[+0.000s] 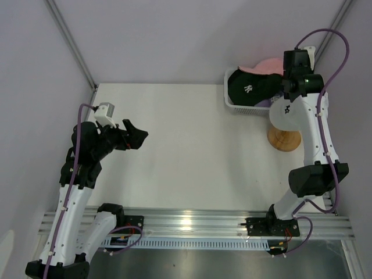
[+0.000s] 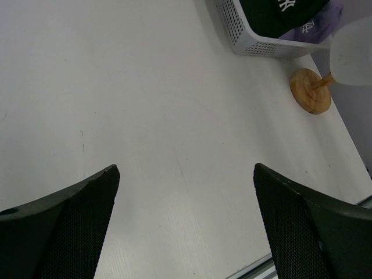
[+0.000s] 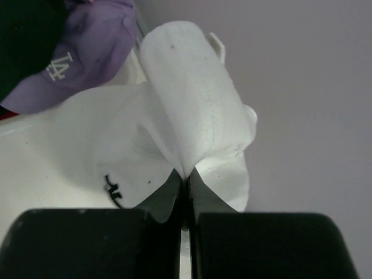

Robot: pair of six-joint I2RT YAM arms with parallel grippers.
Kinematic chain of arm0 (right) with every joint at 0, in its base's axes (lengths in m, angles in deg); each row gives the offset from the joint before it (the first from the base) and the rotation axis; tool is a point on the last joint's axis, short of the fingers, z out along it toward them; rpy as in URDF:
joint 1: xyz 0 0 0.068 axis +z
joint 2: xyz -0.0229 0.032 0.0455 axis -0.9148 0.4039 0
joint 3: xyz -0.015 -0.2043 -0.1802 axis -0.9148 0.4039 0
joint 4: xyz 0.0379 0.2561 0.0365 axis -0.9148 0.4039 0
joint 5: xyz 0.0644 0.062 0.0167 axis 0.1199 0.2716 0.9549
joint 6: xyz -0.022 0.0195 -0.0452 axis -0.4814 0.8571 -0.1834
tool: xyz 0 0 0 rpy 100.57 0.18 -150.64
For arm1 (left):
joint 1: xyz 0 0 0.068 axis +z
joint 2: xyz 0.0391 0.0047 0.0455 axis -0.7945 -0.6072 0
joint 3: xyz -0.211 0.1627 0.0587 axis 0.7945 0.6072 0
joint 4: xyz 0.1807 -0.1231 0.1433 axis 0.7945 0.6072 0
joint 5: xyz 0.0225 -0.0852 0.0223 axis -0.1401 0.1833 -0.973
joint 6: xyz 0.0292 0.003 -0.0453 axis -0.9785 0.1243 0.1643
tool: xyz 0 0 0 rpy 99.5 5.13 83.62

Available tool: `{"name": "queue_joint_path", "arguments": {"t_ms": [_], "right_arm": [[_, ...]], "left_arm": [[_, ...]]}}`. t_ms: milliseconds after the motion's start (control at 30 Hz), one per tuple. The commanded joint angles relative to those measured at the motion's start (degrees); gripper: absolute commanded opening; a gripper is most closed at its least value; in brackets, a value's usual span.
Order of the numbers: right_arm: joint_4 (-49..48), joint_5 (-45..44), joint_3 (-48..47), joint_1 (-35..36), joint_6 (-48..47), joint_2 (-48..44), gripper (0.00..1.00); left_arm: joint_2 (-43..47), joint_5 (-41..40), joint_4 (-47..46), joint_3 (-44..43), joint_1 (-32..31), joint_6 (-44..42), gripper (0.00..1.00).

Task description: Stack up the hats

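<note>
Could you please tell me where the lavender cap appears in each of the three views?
Top external: the lavender cap peeks from the basket at upper right, below the dark cap.
Left wrist: top right corner, in the basket.
Right wrist: top left, logo showing.
Shared landmark: the dark cap beside it.

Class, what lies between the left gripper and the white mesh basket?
Nothing: bare table separates the left gripper and the basket, clearest in the top external view.
</note>
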State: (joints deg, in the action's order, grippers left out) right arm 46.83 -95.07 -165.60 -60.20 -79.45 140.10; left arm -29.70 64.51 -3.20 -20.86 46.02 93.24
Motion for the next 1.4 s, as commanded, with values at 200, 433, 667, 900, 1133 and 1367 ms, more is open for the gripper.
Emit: {"name": "queue_joint_path", "arguments": {"t_ms": [200, 433, 667, 900, 1133, 1367], "right_arm": [[-7.14, 8.48, 10.66, -5.45, 1.63, -2.75, 0.00], [-13.21, 12.35, 10.23, -5.45, -1.37, -1.09, 0.12], [-11.19, 11.12, 6.53, -5.36, -1.28, 2.44, 0.45], [-9.26, 12.08, 10.21, -5.45, 2.84, -3.78, 0.73], [-17.59, 12.88, 30.42, -5.45, 3.11, -18.28, 0.92], [-18.92, 25.66, 35.71, -6.86, 9.61, -25.85, 0.95]], "left_arm": [[0.18, 1.26, -1.03, -2.04, -0.27, -0.93, 1.00], [0.27, 1.09, -1.12, -1.95, -0.44, -0.93, 0.99], [0.18, 1.17, -1.12, -2.04, -0.35, -0.93, 0.99], [0.44, 2.31, -1.38, -1.60, -0.35, -1.10, 1.00], [-0.08, 5.21, -2.87, -1.16, -1.23, -1.01, 1.00], [0.44, 8.72, -4.46, -0.63, -2.11, -0.23, 1.00]]}}
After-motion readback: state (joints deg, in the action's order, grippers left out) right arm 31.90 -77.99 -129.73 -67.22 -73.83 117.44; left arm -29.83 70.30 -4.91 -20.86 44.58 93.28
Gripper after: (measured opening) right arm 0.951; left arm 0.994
